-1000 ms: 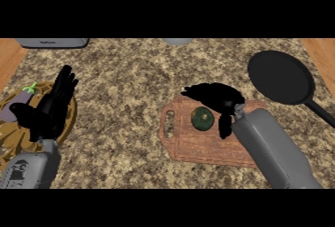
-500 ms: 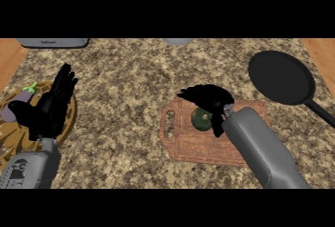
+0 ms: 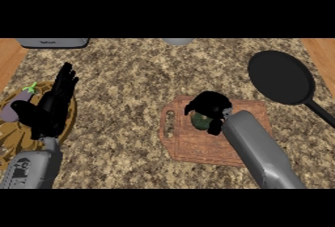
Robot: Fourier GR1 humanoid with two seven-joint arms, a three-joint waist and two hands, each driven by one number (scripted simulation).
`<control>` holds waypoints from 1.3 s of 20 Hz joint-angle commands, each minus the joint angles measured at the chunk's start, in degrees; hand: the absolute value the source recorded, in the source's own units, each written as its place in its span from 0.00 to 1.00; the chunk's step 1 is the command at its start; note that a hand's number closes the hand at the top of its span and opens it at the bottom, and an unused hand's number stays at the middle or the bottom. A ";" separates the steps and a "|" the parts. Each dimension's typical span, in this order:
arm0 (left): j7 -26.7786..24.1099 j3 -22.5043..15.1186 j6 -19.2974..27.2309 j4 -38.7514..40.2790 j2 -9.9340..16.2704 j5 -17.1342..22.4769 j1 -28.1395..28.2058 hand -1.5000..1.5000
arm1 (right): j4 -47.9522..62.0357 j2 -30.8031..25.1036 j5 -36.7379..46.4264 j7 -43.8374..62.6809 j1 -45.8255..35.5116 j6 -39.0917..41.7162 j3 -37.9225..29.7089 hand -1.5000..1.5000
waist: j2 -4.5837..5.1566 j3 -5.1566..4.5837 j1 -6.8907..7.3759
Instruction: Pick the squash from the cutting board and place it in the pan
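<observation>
A dark green squash lies on the wooden cutting board right of centre. My right hand is over it with fingers and thumb curled down round its sides, hiding most of it. The black pan sits at the upper right, its handle running toward the right edge. My left hand rests open at the left, fingers straight and pointing up.
A woven basket at the left edge holds a purple eggplant, partly behind my left hand. A grey appliance and a grey round object stand at the back edge. Wooden counter borders show at both top corners.
My right hand has come down over the squash and its fingers have curled round it. The left hand has stayed put.
</observation>
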 commanded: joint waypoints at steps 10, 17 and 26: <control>-1.30 -0.96 0.90 2.30 -2.85 -2.06 -1.11 0.50 | 8.75 5.56 2.80 4.80 -4.20 -5.65 -6.47 1.00 | 0.36 0.03 0.71; -0.92 0.53 -1.24 1.15 -0.40 -0.44 -1.77 0.50 | 7.87 7.02 -4.50 41.70 -5.72 -13.35 -26.60 1.00 | 0.77 0.06 0.94; -1.36 -0.22 -3.11 3.00 -0.39 -0.02 -2.34 0.50 | 6.82 7.08 4.53 68.96 -18.77 -39.84 -22.94 1.00 | 0.79 -0.05 3.70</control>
